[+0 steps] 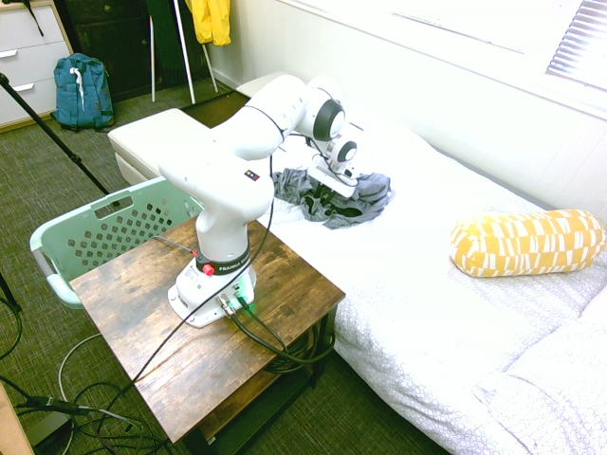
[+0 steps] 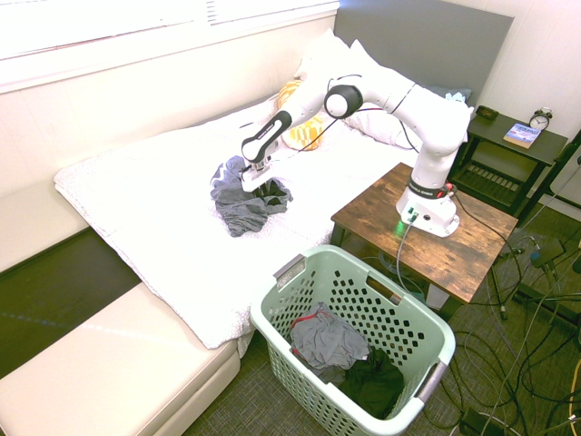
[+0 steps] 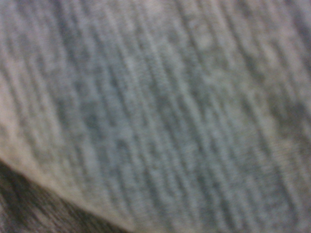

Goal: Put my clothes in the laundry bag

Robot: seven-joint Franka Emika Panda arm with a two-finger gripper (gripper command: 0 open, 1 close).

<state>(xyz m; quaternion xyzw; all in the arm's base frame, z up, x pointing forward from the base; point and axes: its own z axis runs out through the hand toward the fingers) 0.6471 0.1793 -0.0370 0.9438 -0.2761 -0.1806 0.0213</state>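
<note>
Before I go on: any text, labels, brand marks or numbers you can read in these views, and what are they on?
"FRANKA EMIKA", most likely: small light print on the black band at the arm base; blurred, so not certain.
Book on the nightstand: cover print too small to read.
Alarm clock: dial numbers too small to read.
Clothes, laundry basket, yellow patterned pillow, backpack: no readable text.
Wrist view: only blurred fabric.

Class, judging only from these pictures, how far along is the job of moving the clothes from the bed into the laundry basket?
Done: some garments already lie in the pale mint-green perforated plastic basket. In hand: the white arm's gripper is down on the dark grey-blue fabric heap on the white bed; a grip can't be confirmed. Left: lifting that heap and dropping it in.
</note>
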